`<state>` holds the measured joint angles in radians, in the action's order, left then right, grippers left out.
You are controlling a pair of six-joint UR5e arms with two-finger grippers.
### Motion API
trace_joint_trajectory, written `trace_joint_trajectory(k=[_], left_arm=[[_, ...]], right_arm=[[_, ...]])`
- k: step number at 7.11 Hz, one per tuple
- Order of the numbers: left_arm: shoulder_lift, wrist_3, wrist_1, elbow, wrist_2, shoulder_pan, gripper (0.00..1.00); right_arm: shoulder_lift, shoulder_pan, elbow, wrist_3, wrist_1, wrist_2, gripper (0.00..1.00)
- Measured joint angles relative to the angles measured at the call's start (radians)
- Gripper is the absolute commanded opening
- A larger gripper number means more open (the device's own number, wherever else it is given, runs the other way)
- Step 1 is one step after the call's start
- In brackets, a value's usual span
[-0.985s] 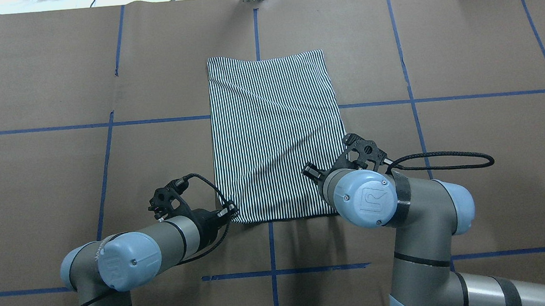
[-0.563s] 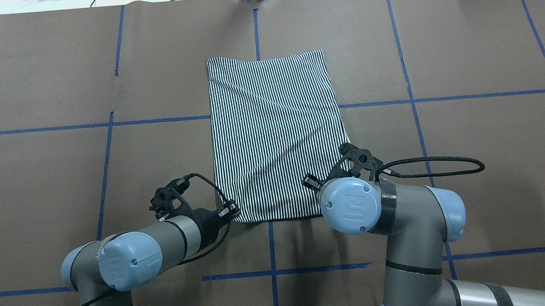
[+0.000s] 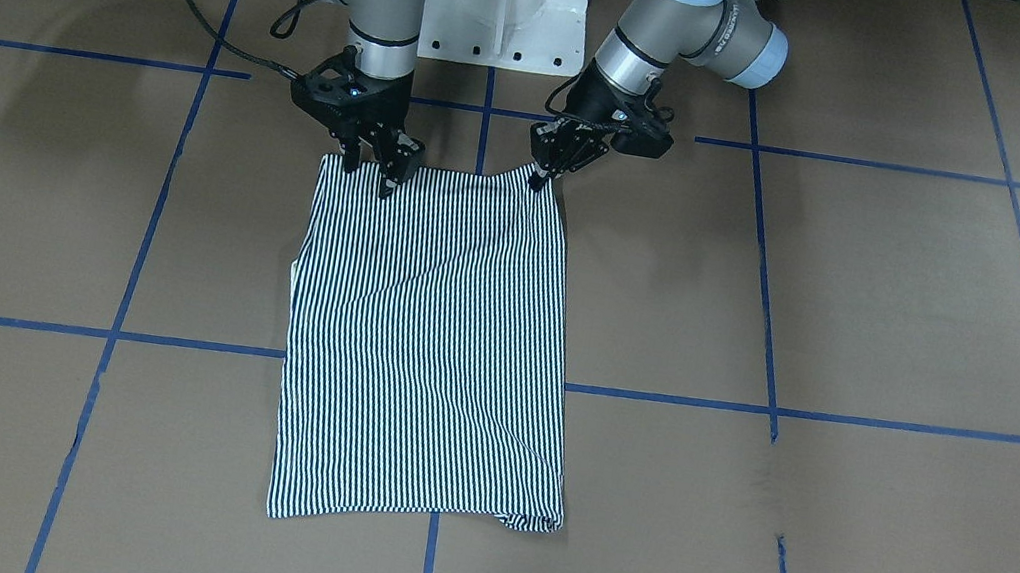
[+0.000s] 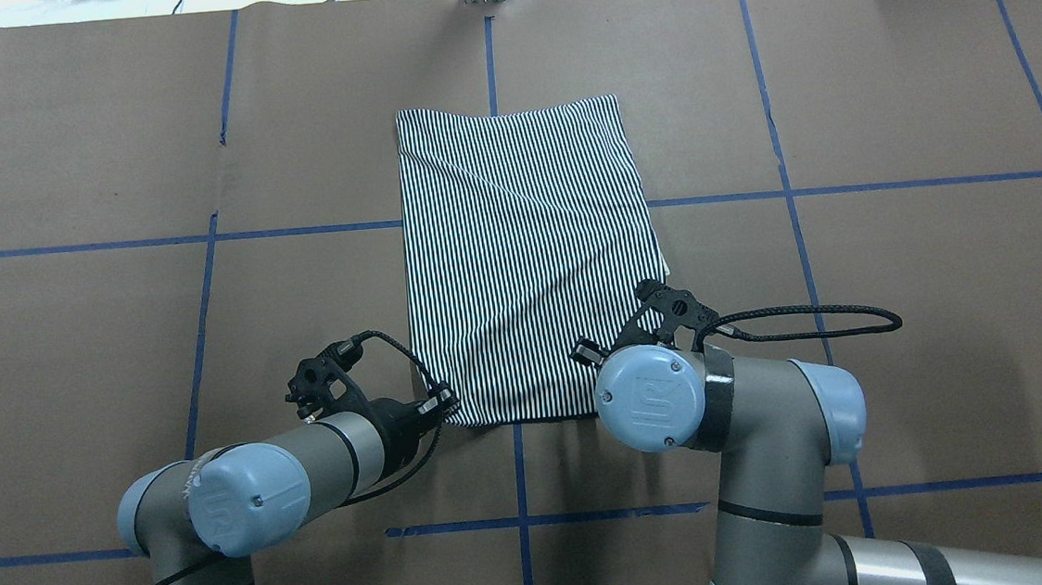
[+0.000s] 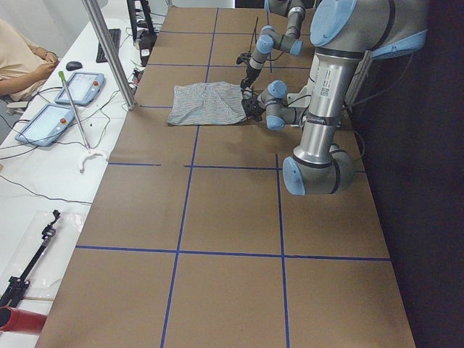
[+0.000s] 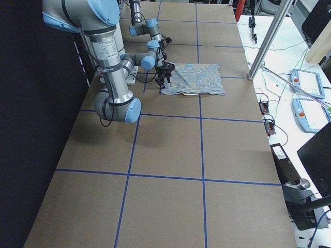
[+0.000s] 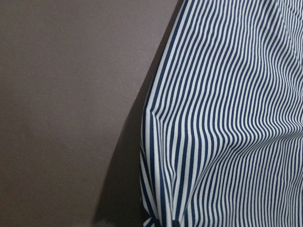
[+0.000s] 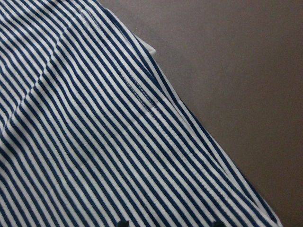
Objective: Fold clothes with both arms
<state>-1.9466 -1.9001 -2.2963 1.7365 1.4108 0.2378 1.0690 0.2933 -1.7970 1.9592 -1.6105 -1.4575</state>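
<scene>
**Item:** striped shirt [image 4: 518, 255]. Clock directions are read from the overhead view, with 12 pointing away from the robot.

**Position:** middle of the table [image 4: 903, 300], lying flat as a long panel that runs from 12 to 6. Sleeves and collar do not show.

**Condition:** a slanting crease runs from the 11 o'clock corner towards 4. A sliver of white pokes out on the 3 o'clock edge.

**Left gripper** [image 4: 442, 406]: at the panel's 7 o'clock corner, fingers pinched together on the very tip of the cloth. Its wrist view shows the stripes drawn up into a small peak there.

**Right gripper** [image 3: 370, 170]: at the 5 o'clock corner, fingers spread apart with their tips down at the cloth, holding nothing.

**Surroundings:** blue tape lines [image 4: 293, 231] pass under the panel.

**Hazards, as judged:**
- Only one corner is held. If the lift starts before the right fingers close, the 6 o'clock edge would rise on one side only and drag the panel askew.
- The left pinch sits on the extreme tip, so tension could pull the cloth free.
- Either pinch may catch only the top layer, and the tucked layers beneath would then spill open.
- If the two arms travel unevenly towards 12, the fold would land crooked.
</scene>
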Motion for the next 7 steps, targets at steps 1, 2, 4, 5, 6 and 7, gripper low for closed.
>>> trace_joint_trajectory(k=[1,2,4,5,6,7], left_arm=[[0.000,0.000,0.000,0.000,0.000,0.000,0.00],[0.000,0.000,0.000,0.000,0.000,0.000,0.00],[0.000,0.000,0.000,0.000,0.000,0.000,0.00],[0.000,0.000,-0.001,0.000,0.000,0.000,0.00],[0.000,0.000,-0.001,0.000,0.000,-0.001,0.00],[0.000,0.000,-0.001,-0.001,0.000,-0.005,0.00]], right_arm=[[-0.014,0.002,0.024,-0.014,0.000,0.002,0.66],[-0.019,0.003,0.036,-0.026,-0.001,0.003,0.62],[-0.023,0.004,0.042,-0.040,-0.012,0.002,0.00],[-0.024,0.005,0.042,-0.043,-0.017,0.001,0.00],[-0.024,0.005,0.041,-0.044,-0.018,0.001,0.00],[-0.024,0.005,0.040,-0.045,-0.019,0.002,0.00]])
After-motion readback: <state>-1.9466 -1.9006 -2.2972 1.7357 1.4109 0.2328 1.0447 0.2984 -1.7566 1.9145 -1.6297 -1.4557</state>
